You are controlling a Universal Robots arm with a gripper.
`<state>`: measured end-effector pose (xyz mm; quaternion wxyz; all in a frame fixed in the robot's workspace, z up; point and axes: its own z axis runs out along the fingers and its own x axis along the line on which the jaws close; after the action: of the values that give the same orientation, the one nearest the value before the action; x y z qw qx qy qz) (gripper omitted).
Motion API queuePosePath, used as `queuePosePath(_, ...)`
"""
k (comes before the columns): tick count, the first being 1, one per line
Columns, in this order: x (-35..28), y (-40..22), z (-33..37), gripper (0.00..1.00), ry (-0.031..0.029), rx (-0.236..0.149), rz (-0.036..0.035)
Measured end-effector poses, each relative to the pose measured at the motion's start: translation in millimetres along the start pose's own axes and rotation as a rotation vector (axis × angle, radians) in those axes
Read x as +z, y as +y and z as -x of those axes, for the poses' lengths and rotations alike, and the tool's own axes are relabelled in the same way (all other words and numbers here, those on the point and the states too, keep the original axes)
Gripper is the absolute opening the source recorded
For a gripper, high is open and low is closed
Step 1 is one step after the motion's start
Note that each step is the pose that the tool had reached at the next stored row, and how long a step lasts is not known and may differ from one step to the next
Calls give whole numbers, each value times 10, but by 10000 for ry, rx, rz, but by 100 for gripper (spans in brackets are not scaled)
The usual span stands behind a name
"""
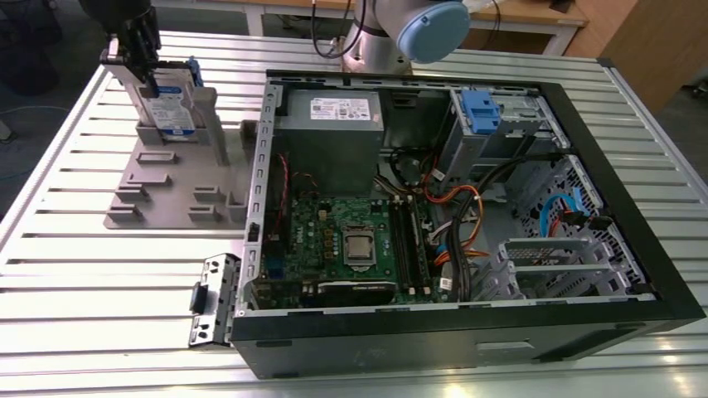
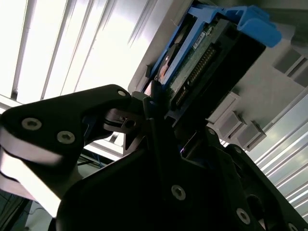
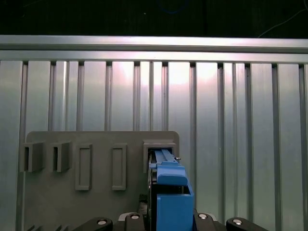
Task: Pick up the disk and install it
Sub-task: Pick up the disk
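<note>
Exterior view, upper left: gripper (image 1: 139,68) clamped on the upright disk (image 1: 175,106) in a grey rack (image 1: 166,195). Slatted metal table (image 1: 99,290); wooden cabinet (image 1: 651,46) upper right.

The gripper (image 2: 195,79) clamps the disk (image 2: 204,45), connector end showing. Beyond it lie a grey holder (image 2: 250,110) and the slatted metal table (image 2: 72,43).
</note>
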<state>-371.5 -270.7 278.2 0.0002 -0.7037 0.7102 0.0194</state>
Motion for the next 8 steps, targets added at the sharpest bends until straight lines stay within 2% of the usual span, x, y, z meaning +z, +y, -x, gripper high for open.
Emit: queuePosePath(8,-50,2,1,36,0,0,1)
